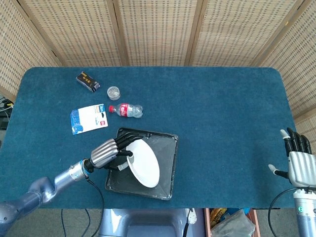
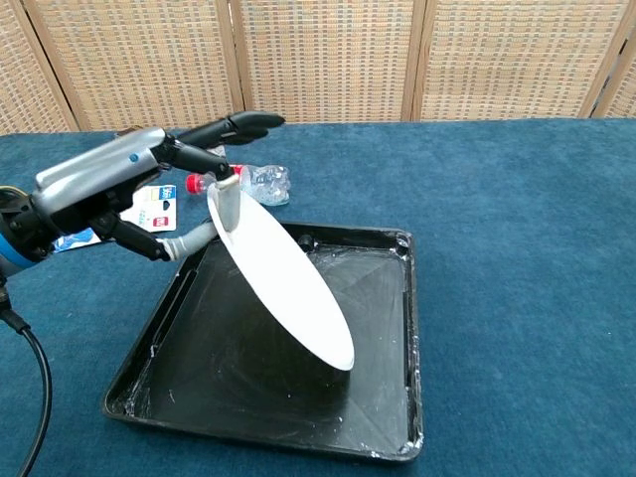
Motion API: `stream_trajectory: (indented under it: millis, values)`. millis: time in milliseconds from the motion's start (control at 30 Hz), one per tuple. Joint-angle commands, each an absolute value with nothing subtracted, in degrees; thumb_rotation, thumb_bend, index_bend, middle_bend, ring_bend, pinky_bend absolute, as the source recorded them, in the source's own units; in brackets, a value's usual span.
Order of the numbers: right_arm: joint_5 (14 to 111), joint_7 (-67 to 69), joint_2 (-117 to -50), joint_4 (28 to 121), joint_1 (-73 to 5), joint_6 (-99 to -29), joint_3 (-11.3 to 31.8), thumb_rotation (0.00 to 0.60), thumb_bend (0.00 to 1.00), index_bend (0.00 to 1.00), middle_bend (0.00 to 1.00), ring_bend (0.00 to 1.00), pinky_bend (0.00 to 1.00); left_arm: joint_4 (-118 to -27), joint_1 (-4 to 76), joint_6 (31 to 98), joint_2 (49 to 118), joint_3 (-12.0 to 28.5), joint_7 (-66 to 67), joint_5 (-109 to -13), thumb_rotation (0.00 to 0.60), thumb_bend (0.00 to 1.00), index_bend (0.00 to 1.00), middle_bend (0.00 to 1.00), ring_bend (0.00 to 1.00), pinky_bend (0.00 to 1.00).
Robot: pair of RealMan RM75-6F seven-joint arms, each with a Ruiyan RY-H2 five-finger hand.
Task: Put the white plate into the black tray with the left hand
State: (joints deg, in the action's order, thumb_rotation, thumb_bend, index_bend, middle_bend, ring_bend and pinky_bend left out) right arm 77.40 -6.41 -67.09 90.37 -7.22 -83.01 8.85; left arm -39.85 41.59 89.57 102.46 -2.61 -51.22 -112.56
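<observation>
The white plate [image 1: 145, 163] [image 2: 283, 283] is steeply tilted over the black tray [image 1: 166, 183] [image 2: 393, 397], its lower rim close to the tray floor. My left hand [image 1: 111, 150] [image 2: 129, 189] holds the plate by its upper left rim, thumb beneath and fingers stretched along the top. Contact between the plate's low edge and the tray cannot be made out. My right hand [image 1: 298, 164] hangs open above the table's right side, far from both, holding nothing.
A small plastic bottle with a red label [image 1: 126, 110] [image 2: 243, 183] lies just behind the tray. A blue and white packet [image 1: 88, 118], a small round jar [image 1: 114, 92] and a dark box [image 1: 87, 81] sit at the back left.
</observation>
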Motion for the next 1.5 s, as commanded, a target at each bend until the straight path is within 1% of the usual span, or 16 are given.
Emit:
stream_trajectory:
  millis: [33,167,233,267,300,333,367,400,467,500,667,933,1000,1167,1300,1500]
  values:
    - [77.6,-6.6,-67.2,90.5,-7.2,-83.1,8.8,0.6,0.0,0.0,0.0,0.0,0.0,-38.4,42.8,89.3,103.4,-4.4,-51.7,-112.8,0.6,0.51,0.83,0.0,0.0,0.0]
    - [78.0,-6.4,-67.0,90.8,-7.1,-83.5,8.6,0.6,0.0,0.0,0.0,0.0,0.0,-37.5,43.5,88.1,102.9,-5.9,-50.5,-112.7,0.6,0.49,0.83,0.0,0.0,0.0]
    - [78.2,-6.3,-66.9,90.9,-7.0,-83.6,8.6,0.6,0.0,0.0,0.0,0.0,0.0,-37.2,43.8,86.8,102.3,-6.8,-49.5,-112.7,0.6,0.43,0.8,0.0,0.0,0.0]
    - [78.2,-6.2,-66.9,90.9,-7.0,-83.6,8.5,0.6,0.0,0.0,0.0,0.0,0.0,-37.1,44.1,85.8,101.8,-7.4,-48.8,-112.8,0.6,0.34,0.74,0.0,0.0,0.0]
    - [78.3,-6.1,-66.8,91.0,-7.0,-83.6,8.5,0.6,0.0,0.0,0.0,0.0,0.0,-37.1,44.4,85.3,101.3,-7.8,-48.3,-112.9,0.6,0.23,0.64,0.0,0.0,0.0]
    - [78.3,-6.0,-66.8,91.0,-6.9,-83.6,8.5,0.6,0.0,0.0,0.0,0.0,0.0,-37.1,44.5,84.9,101.1,-8.0,-47.8,-112.9,0.6,0.14,0.55,0.0,0.0,0.0]
    - [78.4,-6.0,-66.7,91.1,-6.9,-83.7,8.5,0.6,0.0,0.0,0.0,0.0,0.0,-37.1,44.8,84.2,100.6,-8.5,-46.9,-113.0,0.6,0.05,0.4,0.0,0.0,0.0]
    - [78.5,-5.9,-66.7,91.2,-6.9,-83.8,8.5,0.6,0.0,0.0,0.0,0.0,0.0,-37.1,45.1,83.1,100.1,-9.0,-45.5,-113.1,0.6,0.01,0.25,0.0,0.0,0.0]
    - [78.7,-5.9,-66.6,91.3,-6.8,-83.9,8.4,0.6,0.0,0.0,0.0,0.0,0.0,-37.8,45.5,81.2,99.1,-9.6,-43.2,-113.0,0.6,0.0,0.06,0.0,0.0,0.0]
    - [78.8,-5.9,-66.6,91.4,-6.8,-84.0,8.4,0.6,0.0,0.0,0.0,0.0,0.0,-38.5,45.8,79.9,98.5,-9.9,-42.3,-112.8,0.6,0.0,0.01,0.0,0.0,0.0]
    - [79.1,-5.9,-66.5,91.6,-6.8,-83.9,8.2,0.6,0.0,0.0,0.0,0.0,0.0,-42.2,46.4,76.2,96.6,-10.5,-40.2,-111.6,0.6,0.0,0.0,0.0,0.0,0.0]
    - [80.2,-5.5,-66.0,92.4,-6.6,-84.4,7.8,0.6,0.0,0.0,0.0,0.0,0.0,-50.6,45.4,73.7,91.4,-8.9,-35.8,-107.0,0.6,0.0,0.0,0.0,0.0,0.0]
    - [80.7,-5.2,-65.8,92.9,-6.5,-84.5,7.6,0.6,0.0,0.0,0.0,0.0,0.0,-56.0,45.6,69.1,87.4,-9.5,-32.5,-105.1,0.6,0.0,0.0,0.0,0.0,0.0]
    - [81.5,-4.9,-65.5,93.4,-6.5,-84.8,7.3,0.6,0.0,0.0,0.0,0.0,0.0,-67.3,46.5,61.8,80.8,-9.8,-24.0,-102.1,0.6,0.0,0.0,0.0,0.0,0.0]
    - [82.3,-4.4,-65.1,93.8,-6.3,-85.3,7.1,0.6,0.0,0.0,0.0,0.0,0.0,-73.2,45.0,62.5,77.1,-7.9,-19.9,-98.6,0.6,0.0,0.0,0.0,0.0,0.0]
    - [83.2,-3.2,-64.5,94.1,-6.1,-85.6,6.8,0.6,0.0,0.0,0.0,0.0,0.0,-82.2,38.5,66.8,68.6,-4.8,-10.0,-88.7,0.6,0.0,0.0,0.0,0.0,0.0]
